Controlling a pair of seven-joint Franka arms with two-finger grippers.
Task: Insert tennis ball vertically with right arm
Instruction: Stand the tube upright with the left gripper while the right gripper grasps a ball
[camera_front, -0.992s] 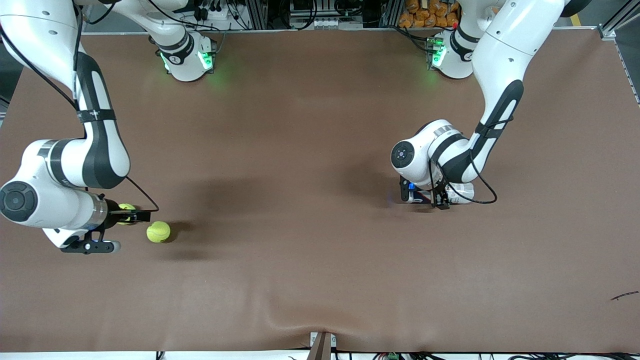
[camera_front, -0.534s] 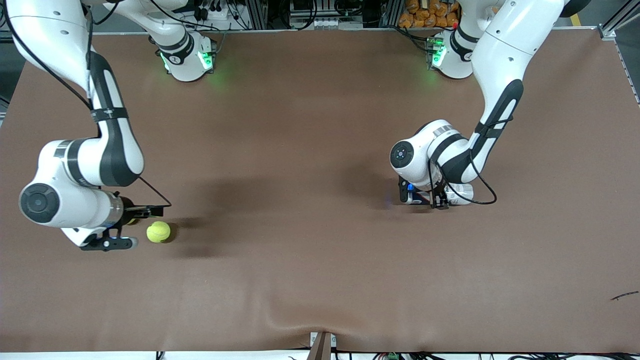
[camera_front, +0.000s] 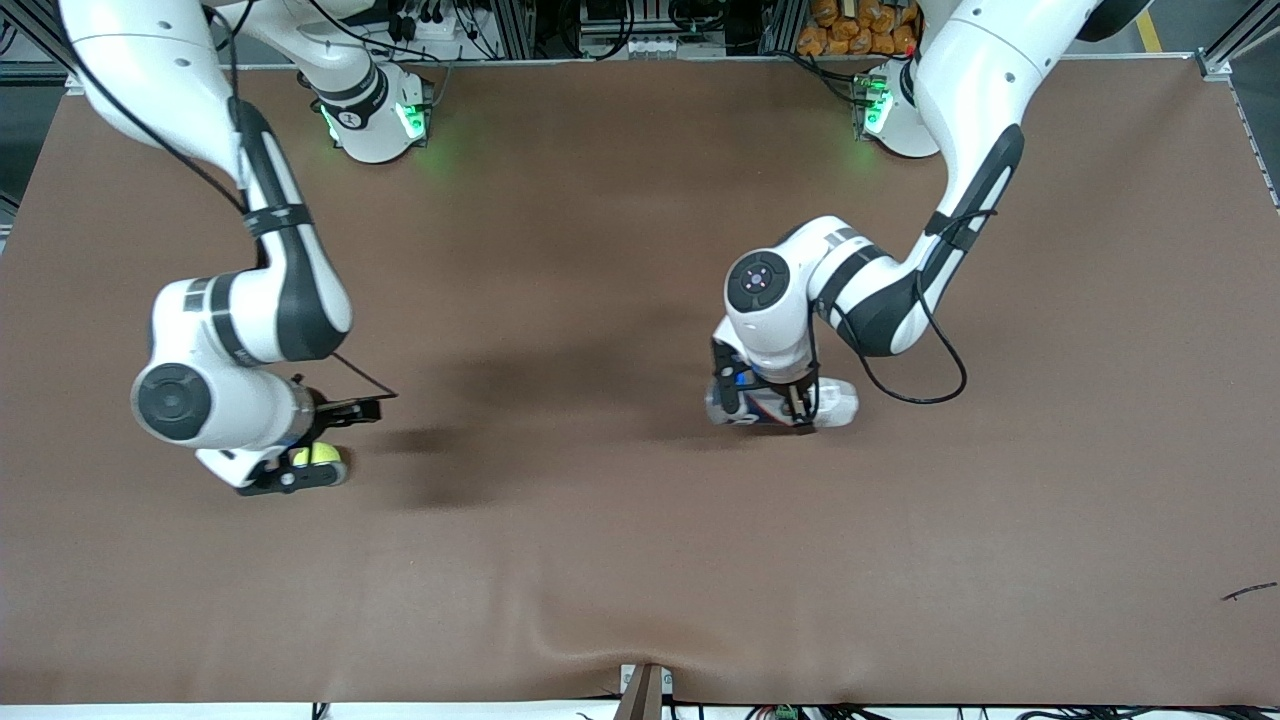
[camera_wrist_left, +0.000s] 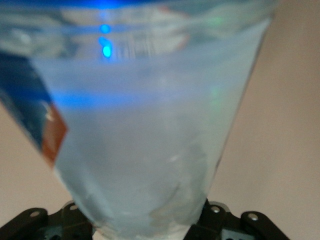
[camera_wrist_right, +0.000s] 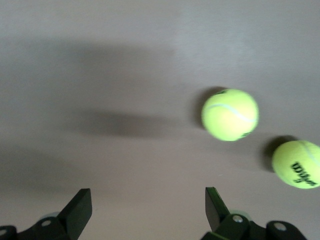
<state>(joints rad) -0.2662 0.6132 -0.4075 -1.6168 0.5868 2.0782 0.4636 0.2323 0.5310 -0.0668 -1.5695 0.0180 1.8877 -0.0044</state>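
The right gripper (camera_front: 325, 445) hangs over the right arm's end of the table (camera_front: 600, 560), its fingers (camera_wrist_right: 77, 210) spread wide with nothing between them. In the right wrist view two tennis balls lie on the brown surface: one ball (camera_wrist_right: 230, 114) with a white seam showing, and a second ball (camera_wrist_right: 297, 163) just beside it with dark lettering on its felt (the two are close but not touching). In the front view only a sliver of yellow ball (camera_front: 318, 455) shows under that gripper; the other one is hidden by the arm. Toward the left arm's end, the left gripper (camera_front: 765, 405) is pinched on a clear tube (camera_front: 838, 402) with a blue and red label (camera_wrist_left: 47, 135), held lying sideways low over the table. In the left wrist view the tube fills nearly the whole frame.
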